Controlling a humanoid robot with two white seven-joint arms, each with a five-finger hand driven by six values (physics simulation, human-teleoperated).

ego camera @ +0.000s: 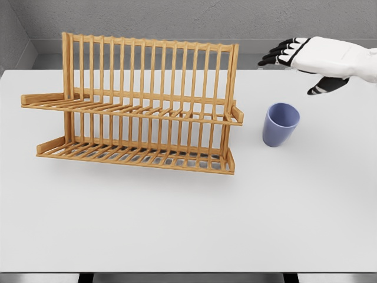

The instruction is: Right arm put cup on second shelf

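Head view: the right hand (306,62) comes in from the right edge at the far right of the white table (188,230), raised above the surface. Its black-tipped fingers (277,54) are spread and relaxed, the thumb hanging lower, and it holds nothing. The blue cup (281,124) stands upright on the table, mouth up, below and nearer than the hand and clear of it, just to the right of the wooden dish rack (138,106). The rack has two slatted tiers, both bare: a lower one near the table and an upper shelf (135,110) about halfway up the uprights. The left arm does not show.

This looks like the reach, before any grasp. The next move calls for lowering the hand beside the cup and closing the fingers round its wall, then lifting high enough to clear the rack's right end post before setting it on the upper shelf.
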